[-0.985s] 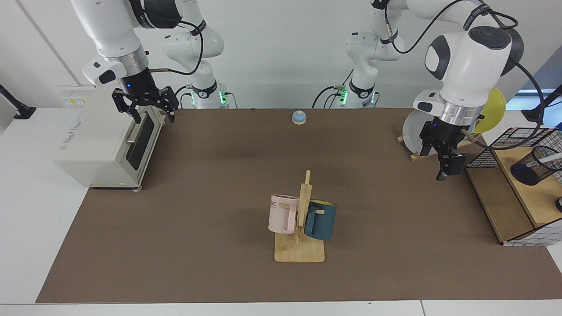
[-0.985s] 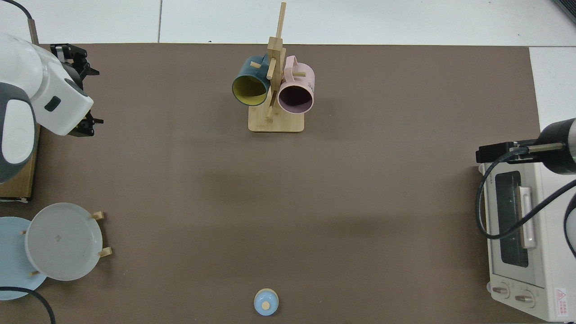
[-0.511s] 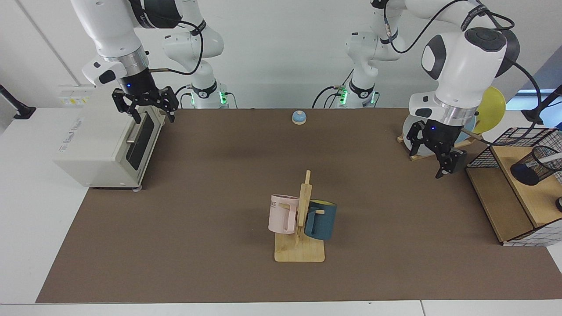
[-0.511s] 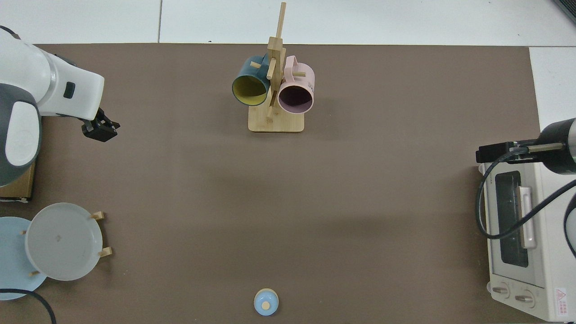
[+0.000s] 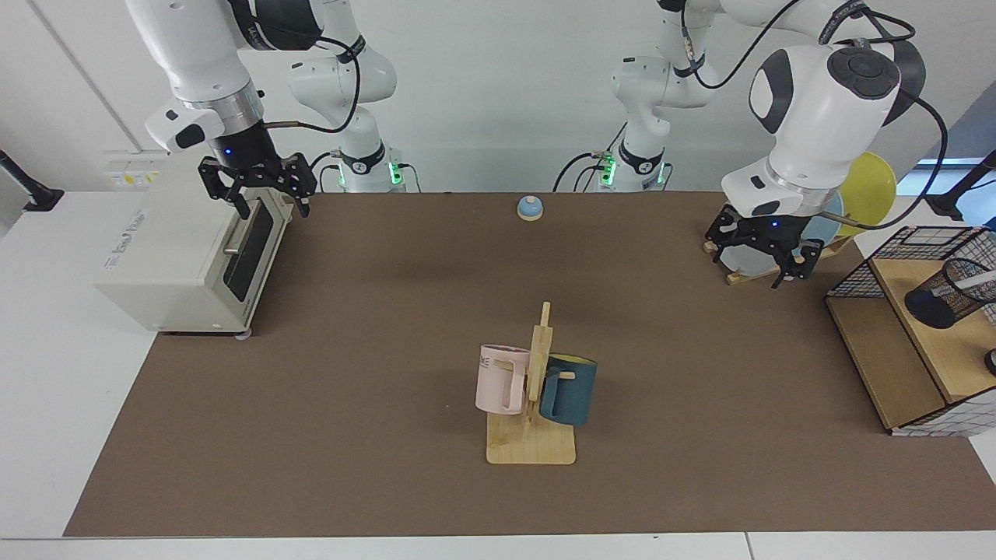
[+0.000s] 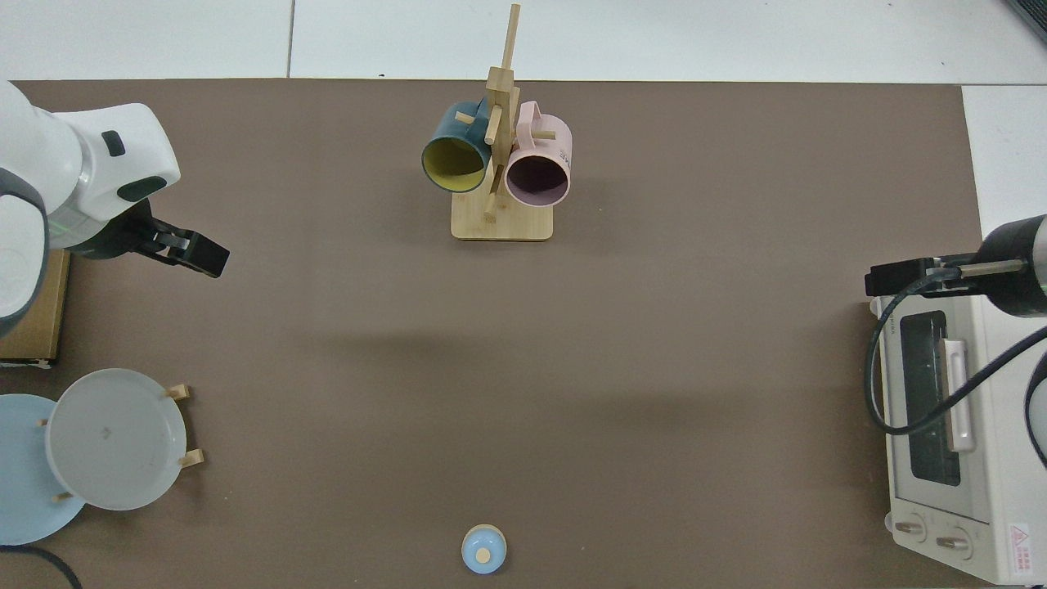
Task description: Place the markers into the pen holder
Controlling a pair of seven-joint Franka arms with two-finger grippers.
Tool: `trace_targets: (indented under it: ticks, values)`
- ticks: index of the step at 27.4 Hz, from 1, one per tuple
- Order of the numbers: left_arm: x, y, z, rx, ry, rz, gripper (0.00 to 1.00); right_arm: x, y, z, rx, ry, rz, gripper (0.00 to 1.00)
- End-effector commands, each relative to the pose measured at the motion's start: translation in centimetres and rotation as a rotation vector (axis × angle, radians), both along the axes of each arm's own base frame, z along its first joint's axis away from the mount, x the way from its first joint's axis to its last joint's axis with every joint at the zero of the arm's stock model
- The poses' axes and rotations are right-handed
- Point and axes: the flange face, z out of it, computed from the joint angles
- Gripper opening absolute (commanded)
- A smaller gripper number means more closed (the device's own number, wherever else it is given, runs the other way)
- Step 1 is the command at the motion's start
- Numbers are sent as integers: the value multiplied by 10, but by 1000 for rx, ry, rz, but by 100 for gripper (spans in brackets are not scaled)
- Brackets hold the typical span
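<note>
The pen holder (image 5: 943, 295), a small black mesh cup, stands on the wooden shelf at the facing view's right edge. A white marker (image 5: 980, 278) sticks out of its mouth, leaning right. My left gripper (image 5: 766, 268) hangs open and empty above the mat in front of the plates, well clear of the holder. In the top view the left gripper (image 6: 192, 252) is at the left edge, and the holder and marker are out of view there. My right gripper (image 5: 264, 198) waits open above the toaster oven's top front edge.
A wooden mug rack (image 5: 532, 443) with a pink mug (image 5: 500, 379) and a blue mug (image 5: 569, 389) stands mid-table. A toaster oven (image 5: 187, 257) is at one end. Plates on a stand (image 6: 114, 438), a wire basket (image 5: 914, 257) with wooden shelves and a small blue bell (image 5: 530, 207) are also there.
My left arm has drawn back from the basket and moved level towards the plates, its wrist turning so the gripper faces differently. The right arm has not moved.
</note>
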Motion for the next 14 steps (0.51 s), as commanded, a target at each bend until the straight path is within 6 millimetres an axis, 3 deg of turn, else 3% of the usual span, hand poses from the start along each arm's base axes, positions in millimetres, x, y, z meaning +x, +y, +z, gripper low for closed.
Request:
trace_targets:
  ticks: [1,10,14]
  values:
    - [-15,3,2,-4,37,148,100,-3,-3,4,16,4,-13,100]
    - [-34,6,24,-10,2,217,100,-3,-3,4,16,4,-13,100]
    - [-43,-8,38,5,-24,213,100,-3,-3,4,16,4,-13,100]
